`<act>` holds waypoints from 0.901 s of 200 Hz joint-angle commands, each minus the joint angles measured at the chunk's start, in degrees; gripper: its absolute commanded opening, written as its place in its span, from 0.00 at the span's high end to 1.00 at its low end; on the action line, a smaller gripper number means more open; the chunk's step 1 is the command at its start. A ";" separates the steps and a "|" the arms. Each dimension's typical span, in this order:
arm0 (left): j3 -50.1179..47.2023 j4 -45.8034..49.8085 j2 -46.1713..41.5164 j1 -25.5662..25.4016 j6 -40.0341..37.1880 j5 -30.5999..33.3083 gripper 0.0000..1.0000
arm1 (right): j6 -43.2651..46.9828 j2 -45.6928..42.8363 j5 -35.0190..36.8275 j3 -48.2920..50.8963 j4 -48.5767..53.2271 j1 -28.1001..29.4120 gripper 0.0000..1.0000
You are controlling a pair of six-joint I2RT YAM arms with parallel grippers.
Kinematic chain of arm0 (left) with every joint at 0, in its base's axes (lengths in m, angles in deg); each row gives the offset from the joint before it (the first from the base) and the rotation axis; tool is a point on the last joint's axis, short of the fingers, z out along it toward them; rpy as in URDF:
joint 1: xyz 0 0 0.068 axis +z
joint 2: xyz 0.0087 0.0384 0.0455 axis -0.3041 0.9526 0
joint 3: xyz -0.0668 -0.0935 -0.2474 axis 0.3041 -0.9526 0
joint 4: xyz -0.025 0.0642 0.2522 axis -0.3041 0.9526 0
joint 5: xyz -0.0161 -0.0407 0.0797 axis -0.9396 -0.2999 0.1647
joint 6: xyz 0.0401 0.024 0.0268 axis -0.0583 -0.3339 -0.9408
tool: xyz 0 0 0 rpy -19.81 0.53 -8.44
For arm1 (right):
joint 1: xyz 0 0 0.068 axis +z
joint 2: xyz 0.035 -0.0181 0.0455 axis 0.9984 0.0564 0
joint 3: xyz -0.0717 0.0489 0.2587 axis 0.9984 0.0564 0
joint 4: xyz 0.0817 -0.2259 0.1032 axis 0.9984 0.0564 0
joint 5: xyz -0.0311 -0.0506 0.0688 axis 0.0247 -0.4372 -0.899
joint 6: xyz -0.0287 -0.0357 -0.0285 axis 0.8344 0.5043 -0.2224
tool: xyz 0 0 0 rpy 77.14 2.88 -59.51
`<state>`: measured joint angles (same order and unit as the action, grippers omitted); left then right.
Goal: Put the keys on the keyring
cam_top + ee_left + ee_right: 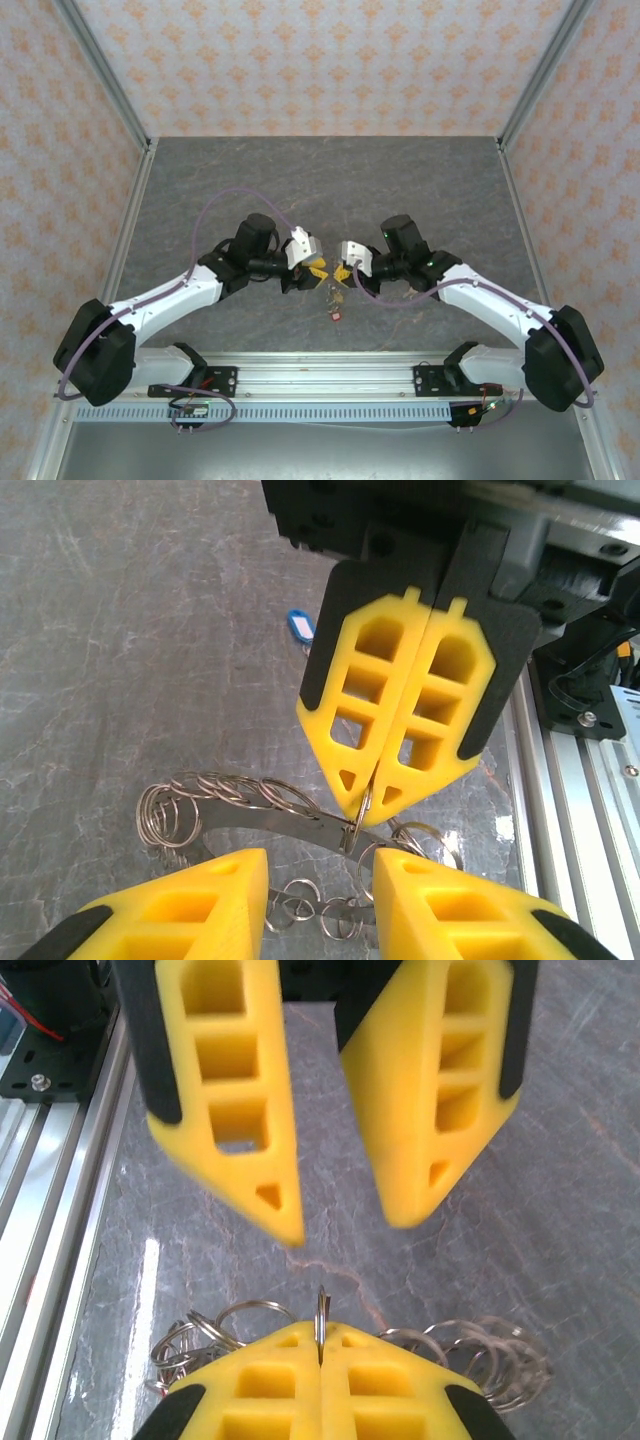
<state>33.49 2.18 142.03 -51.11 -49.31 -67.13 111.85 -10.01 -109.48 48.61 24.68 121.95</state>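
Observation:
The keyring (262, 818) is a grey metal band strung with many small wire rings. It hangs well above the table between both grippers (333, 294). My right gripper (320, 1328) is shut on one small wire ring that stands upright on the band, and the left wrist view shows that pinch from the far side (363, 806). My left gripper (320, 865) faces it with jaws open, its fingers still short of the band, gripping nothing. From the right wrist view its jaws (345, 1225) stand apart. A blue key (300, 627) lies on the table beyond. A red key (336, 316) lies below the ring.
The grey marbled table (320, 190) is walled by patterned panels at the back and sides. An aluminium rail (590, 780) with the arm bases runs along the near edge, well back from the grippers.

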 commanded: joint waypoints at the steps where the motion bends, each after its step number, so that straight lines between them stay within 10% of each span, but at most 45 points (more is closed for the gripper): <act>1: 0.69 -2.39 0.78 -0.95 -1.56 -2.90 0.67 | -1.80 -2.94 -0.28 1.76 -4.49 -0.19 1.00; 180: 4.36 1.40 5.35 -2.27 -4.57 -4.62 0.81 | -5.38 -4.28 -2.03 2.68 -6.91 -0.19 1.00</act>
<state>36.00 2.48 147.10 -52.60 -52.05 -70.05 107.09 -13.38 -109.11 51.43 21.05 121.97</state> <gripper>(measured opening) 0.194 0.043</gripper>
